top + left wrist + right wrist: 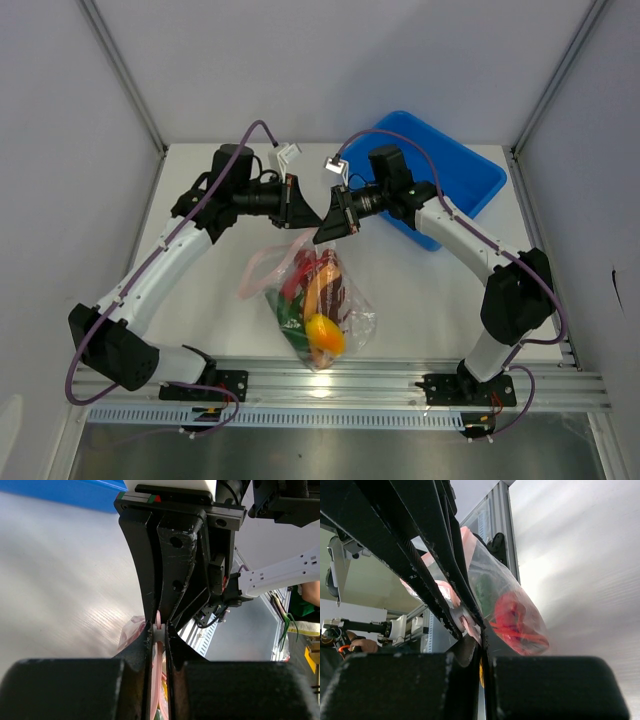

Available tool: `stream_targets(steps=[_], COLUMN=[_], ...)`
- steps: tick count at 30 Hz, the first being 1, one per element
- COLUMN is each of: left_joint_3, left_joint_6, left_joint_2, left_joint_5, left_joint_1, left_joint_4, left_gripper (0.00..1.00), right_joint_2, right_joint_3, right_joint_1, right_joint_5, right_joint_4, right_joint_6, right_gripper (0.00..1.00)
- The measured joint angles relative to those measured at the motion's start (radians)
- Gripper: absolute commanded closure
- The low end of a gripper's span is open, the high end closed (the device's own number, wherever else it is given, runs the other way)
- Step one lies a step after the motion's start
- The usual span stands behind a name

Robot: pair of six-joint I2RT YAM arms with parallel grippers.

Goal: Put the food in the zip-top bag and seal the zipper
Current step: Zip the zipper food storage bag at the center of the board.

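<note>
Both arms inward, jaws on zipper [157,621]

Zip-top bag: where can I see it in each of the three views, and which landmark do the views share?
Top external: the zip-top bag is at centre, just behind the front rail.
Left wrist: bottom centre, with its pink edge between the black fingers.
Right wrist: centre of the picture, reaching toward the right.
Shared landmark: the silver rail.
</note>
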Motion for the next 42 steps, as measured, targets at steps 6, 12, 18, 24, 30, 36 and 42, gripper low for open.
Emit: stream_targets(steps=[6, 12, 18, 24, 30, 36, 42], left_joint_3=[-0.005, -0.011, -0.014, -0.029, -0.037, -0.042, -0.042], left_joint_6=[-0.001, 0.000, 0.003, 0.011, 0.029, 0.039, 0.039], left_joint_2=[0.000, 0.000, -0.006, -0.014, -0.035, -0.060, -0.082], left_joint_5=[0.002, 0.008, 0.021, 0.023, 0.016, -0.010, -0.050], left_joint_1=[0.003, 0.004, 0.005, 0.006, 0.007, 0.008, 0.008], left_joint_4=[0.012, 0.011, 0.010, 0.004, -0.023, -0.053, -0.090], left_gripper=[0.99, 1.00, 0.99, 0.99, 0.99, 0.99, 0.99], right_joint_2=[-0.006, -0.058, -0.084, -0.106, -0.125, -0.144, -0.163], right_joint_3=[-0.023, -0.116, -0.155, -0.189, -0.201, -0.203, -0.205], right_joint_1=[-0.004, -0.010, -0.026, -0.056, -0.085, -0.135, -0.174], right_joint_5=[0.008, 0.046, 0.068, 0.079, 0.098, 0.112, 0.126], right_joint_4=[0.055, 0.199, 0.279, 0.333, 0.347, 0.347, 0.342], right_joint_6=[0.041, 0.147, 0.209, 0.256, 0.271, 0.271, 0.271], right_gripper=[1.00, 1.00, 1.00, 1.00, 1.00, 1.00, 1.00])
